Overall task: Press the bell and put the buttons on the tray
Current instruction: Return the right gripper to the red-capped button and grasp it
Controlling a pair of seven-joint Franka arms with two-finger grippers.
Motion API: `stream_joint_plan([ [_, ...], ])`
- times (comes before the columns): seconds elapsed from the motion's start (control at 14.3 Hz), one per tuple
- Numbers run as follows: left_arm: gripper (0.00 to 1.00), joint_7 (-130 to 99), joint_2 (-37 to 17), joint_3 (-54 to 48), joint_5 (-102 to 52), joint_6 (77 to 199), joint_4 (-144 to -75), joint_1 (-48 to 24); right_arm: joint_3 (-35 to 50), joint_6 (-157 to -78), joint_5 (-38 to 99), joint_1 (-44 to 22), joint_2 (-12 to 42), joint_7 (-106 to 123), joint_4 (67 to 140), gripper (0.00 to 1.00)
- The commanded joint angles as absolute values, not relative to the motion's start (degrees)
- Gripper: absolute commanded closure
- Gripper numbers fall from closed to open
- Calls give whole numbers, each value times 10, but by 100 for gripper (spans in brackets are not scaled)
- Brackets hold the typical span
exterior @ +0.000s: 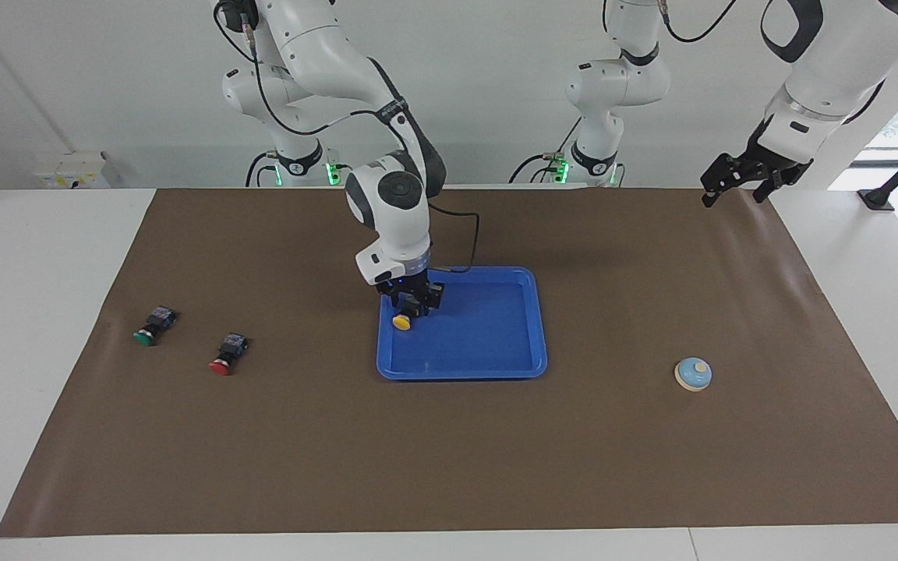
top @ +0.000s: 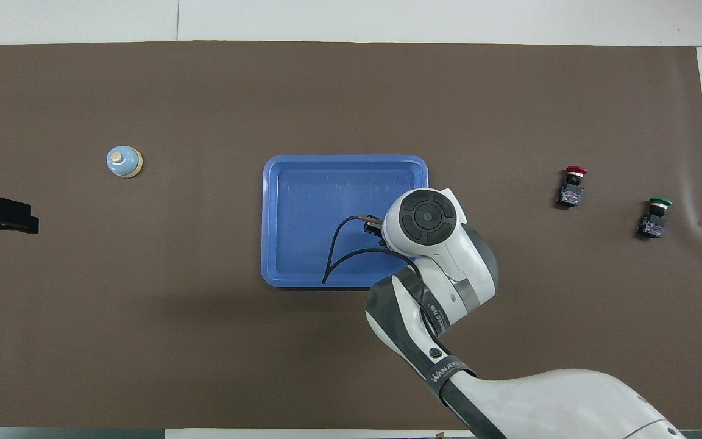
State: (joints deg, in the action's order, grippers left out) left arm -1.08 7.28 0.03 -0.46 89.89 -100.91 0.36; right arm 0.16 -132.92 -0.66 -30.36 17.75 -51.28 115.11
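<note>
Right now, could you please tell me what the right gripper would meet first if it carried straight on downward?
Probably the flat bright-blue plastic tray: the right gripper points down over it, letting go of the yellow-capped button.

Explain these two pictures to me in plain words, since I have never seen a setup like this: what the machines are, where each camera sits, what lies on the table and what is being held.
These are two white robot arms, each ending in a two-finger gripper, at a table with a brown mat. One picture is taken from across the table, facing the robots; the other from high above their end, looking down.

The right gripper is over the blue tray in the middle, letting go of the yellow button, a small push-button switch. Its arm hides that button from above. The left gripper waits in the air at its own end of the table.

On the mat toward the right arm's end lie the red button and the green button. Toward the left arm's end stands the bell, a small light-blue dome.
</note>
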Motion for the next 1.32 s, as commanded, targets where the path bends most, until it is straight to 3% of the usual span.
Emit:
stream_joint_plan([
  [0.0,0,-14,73,1,-10,890,-1003,4,0,-1265,-2,-284,147,-515,1122,0],
  [0.28,0,-13,73,2,-9,890,-1003,4,0,-1195,-5,-208,107,-442,1074,0],
  [0.63,0,-14,73,1,-10,889,-1003,4,-1,-1172,-11,-67,98,-272,1065,0],
  [0.91,0,-14,73,2,-10,890,-1003,4,-1,-1218,-12,19,95,-187,1108,0],
  [1.12,0,-14,73,2,-10,890,-1003,4,-1,-1283,-12,43,103,-166,1146,0],
  [1.25,0,-14,73,2,-10,889,-1003,4,0,-1330,-12,46,135,-164,1147,0],
])
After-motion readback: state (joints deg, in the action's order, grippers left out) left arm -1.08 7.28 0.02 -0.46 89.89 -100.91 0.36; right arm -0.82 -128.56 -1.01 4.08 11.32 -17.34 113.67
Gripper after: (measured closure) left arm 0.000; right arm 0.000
